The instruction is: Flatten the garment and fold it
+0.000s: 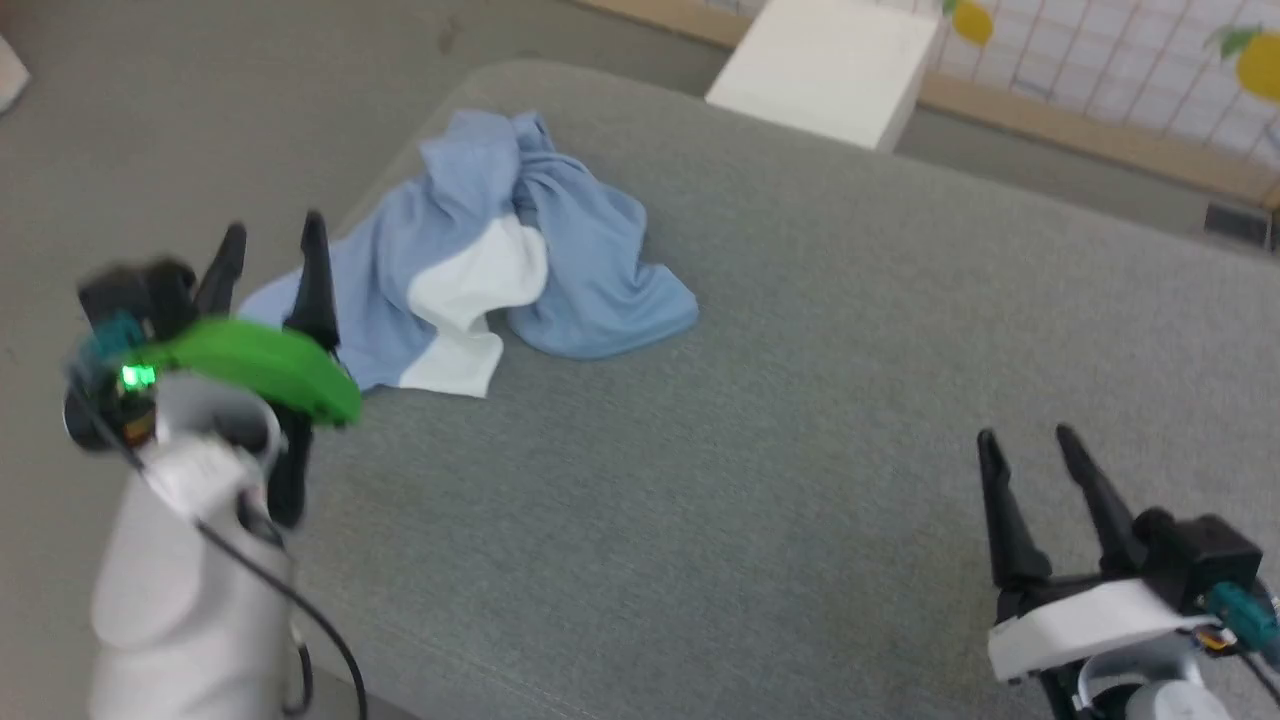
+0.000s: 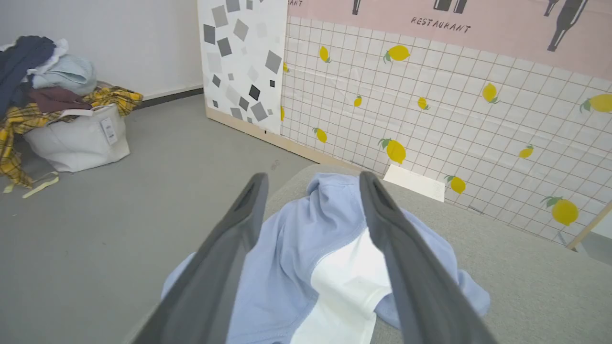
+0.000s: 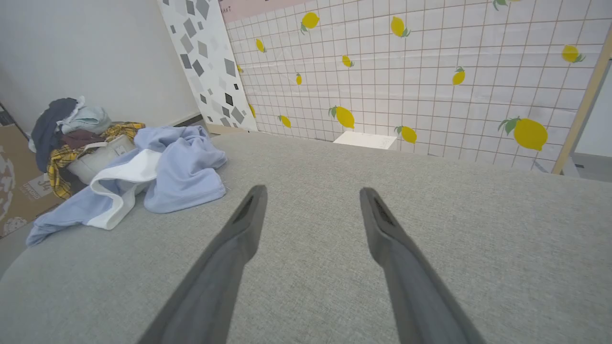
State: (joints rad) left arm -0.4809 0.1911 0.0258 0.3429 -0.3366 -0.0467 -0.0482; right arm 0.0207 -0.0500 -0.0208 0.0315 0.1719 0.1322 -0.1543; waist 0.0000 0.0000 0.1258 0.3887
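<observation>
The garment (image 1: 520,250) lies crumpled in a heap near the far left corner of the grey padded table (image 1: 760,420), light blue with a white inside patch showing. My left gripper (image 1: 273,232) hovers open just left of the heap, its fingers apart and empty. In the left wrist view the garment (image 2: 296,248) lies beyond and between the open left gripper (image 2: 311,179). My right gripper (image 1: 1027,436) stands open over bare table at the lower right, far from the cloth. The right wrist view shows the garment (image 3: 177,172) off to its left, with the right gripper (image 3: 311,191) open.
A white box (image 1: 830,65) stands beyond the table's far edge, by a lemon-patterned tiled wall (image 2: 454,110). On the grey floor at the left sits a white bag piled with clothes (image 2: 62,114). The table's left edge runs right beside the heap.
</observation>
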